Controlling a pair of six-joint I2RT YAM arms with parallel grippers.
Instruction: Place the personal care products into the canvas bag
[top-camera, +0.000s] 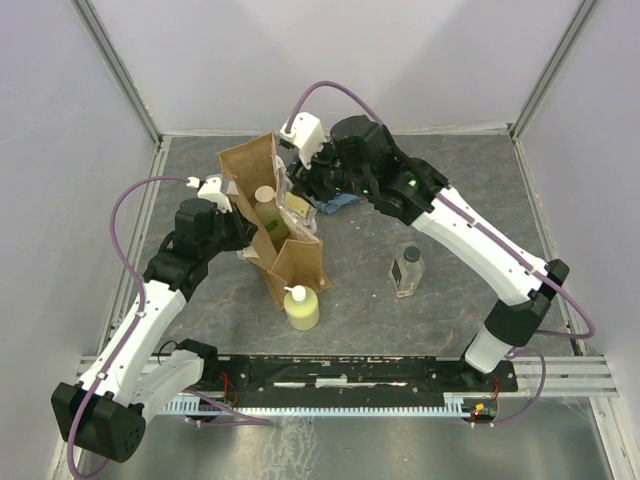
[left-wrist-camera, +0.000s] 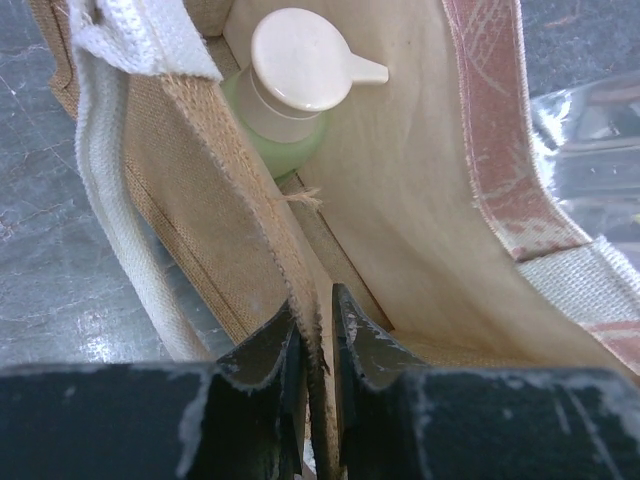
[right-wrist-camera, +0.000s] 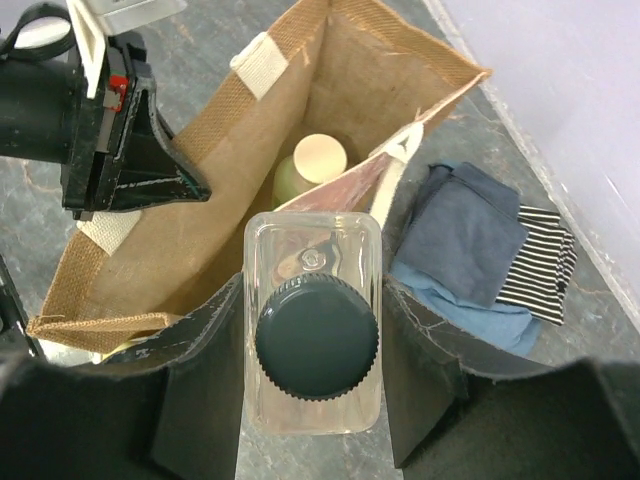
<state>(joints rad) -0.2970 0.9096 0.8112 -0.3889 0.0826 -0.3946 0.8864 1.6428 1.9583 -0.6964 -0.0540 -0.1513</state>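
The canvas bag (top-camera: 296, 264) stands open mid-table. My left gripper (top-camera: 242, 228) is shut on the bag's left wall (left-wrist-camera: 250, 240), with the frayed edge between the fingers (left-wrist-camera: 262, 352). The green bottle with beige cap (top-camera: 265, 199) stands inside the bag and also shows in the left wrist view (left-wrist-camera: 300, 60) and the right wrist view (right-wrist-camera: 318, 158). My right gripper (right-wrist-camera: 312, 300) is shut on a clear square bottle with dark cap (right-wrist-camera: 316, 336), held over the bag's right rim. The yellow pump bottle (top-camera: 302, 308) stands on the table in front of the bag. The second clear bottle (top-camera: 408, 268) stands to the right.
Folded blue (right-wrist-camera: 465, 235) and striped (right-wrist-camera: 542, 262) cloths lie right of the bag, under my right arm (top-camera: 440, 205). The left gripper's body (right-wrist-camera: 125, 150) hangs over the bag's left rim. Cage walls and posts ring the table (top-camera: 380, 300).
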